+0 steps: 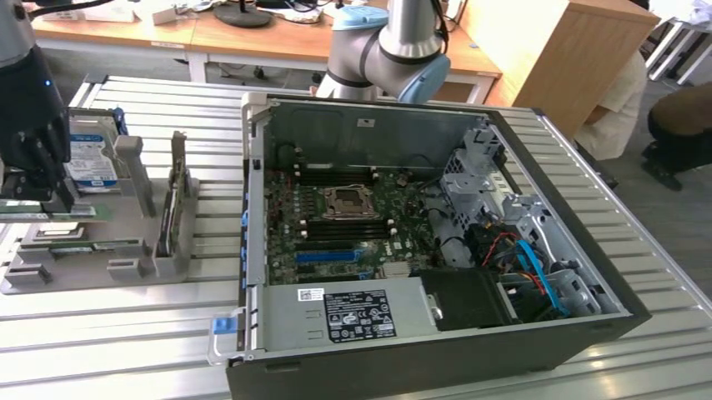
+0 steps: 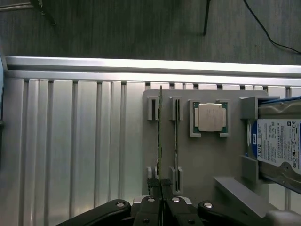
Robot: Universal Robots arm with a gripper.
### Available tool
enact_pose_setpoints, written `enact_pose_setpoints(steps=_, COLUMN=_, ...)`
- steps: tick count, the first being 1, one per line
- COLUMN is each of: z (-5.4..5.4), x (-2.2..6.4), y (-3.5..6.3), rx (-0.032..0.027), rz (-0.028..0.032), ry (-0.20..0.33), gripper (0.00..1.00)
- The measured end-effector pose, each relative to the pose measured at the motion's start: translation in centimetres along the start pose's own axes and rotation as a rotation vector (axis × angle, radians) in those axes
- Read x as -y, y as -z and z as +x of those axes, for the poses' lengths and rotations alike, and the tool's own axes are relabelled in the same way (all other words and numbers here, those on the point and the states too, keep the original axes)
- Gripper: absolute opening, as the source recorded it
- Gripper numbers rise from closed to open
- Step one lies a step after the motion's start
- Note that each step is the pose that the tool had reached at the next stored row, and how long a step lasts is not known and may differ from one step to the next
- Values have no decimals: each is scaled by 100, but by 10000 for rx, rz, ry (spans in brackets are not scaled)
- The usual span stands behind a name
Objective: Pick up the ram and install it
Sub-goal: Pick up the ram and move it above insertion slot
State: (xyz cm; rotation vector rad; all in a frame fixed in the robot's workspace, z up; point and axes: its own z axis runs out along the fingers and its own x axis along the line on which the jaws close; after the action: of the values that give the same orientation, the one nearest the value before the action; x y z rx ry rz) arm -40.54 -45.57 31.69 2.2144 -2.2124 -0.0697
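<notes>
You'll find the ram [image 2: 160,136] as a long, thin green board seen edge-on, held upright with a long edge down. It hangs clear of its slots above the grey holder [image 2: 197,160]. The gripper [image 2: 161,186] is pinched tight on its upper edge near the middle

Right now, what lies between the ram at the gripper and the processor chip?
In the wrist view, a second thin stick, standing on edge in its own slots, lies between the ram and the processor chip.
</notes>
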Motion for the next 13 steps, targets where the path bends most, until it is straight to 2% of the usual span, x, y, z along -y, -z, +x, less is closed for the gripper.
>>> enact_pose_setpoints(steps=13, z=-5, x=-8, y=206, rx=0, rz=-1, ry=0, gripper=12)
